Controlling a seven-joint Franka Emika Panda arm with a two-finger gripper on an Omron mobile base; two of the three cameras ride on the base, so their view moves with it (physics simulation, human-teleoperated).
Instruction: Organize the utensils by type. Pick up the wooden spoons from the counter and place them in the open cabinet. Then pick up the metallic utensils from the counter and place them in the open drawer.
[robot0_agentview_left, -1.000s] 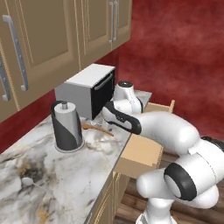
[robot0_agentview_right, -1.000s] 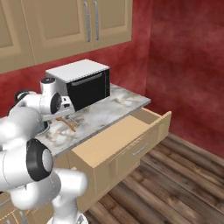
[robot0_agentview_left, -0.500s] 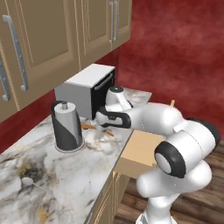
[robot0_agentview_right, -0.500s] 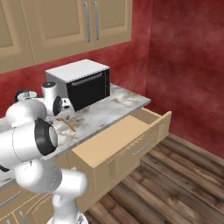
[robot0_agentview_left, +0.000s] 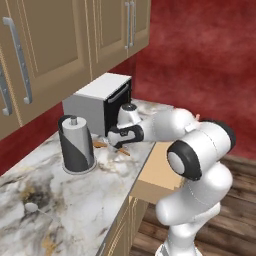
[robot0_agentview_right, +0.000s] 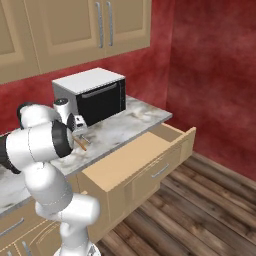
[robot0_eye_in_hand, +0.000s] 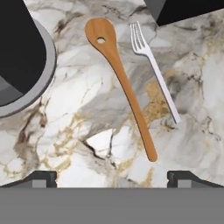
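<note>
My gripper hangs open just above the marble counter, fingertips wide apart. A wooden spoon with a hole in its bowl lies flat ahead of it, handle end nearest the fingers. A silver fork lies beside it. In the left base view the gripper is low between the towel holder and the toaster, over the orange-brown spoon. A metal spoon lies far down the counter. The open drawer stands pulled out with nothing in it. I cannot tell which cabinet is open.
A black paper towel holder stands close to the left of the hand, and its round base is about a bowl's width from the spoon's bowl. The grey toaster oven sits behind. Tan wall cabinets hang above.
The hand has swung left and down, from beside the toaster front to low over the counter by the wooden spoon. The jaws stayed open.
</note>
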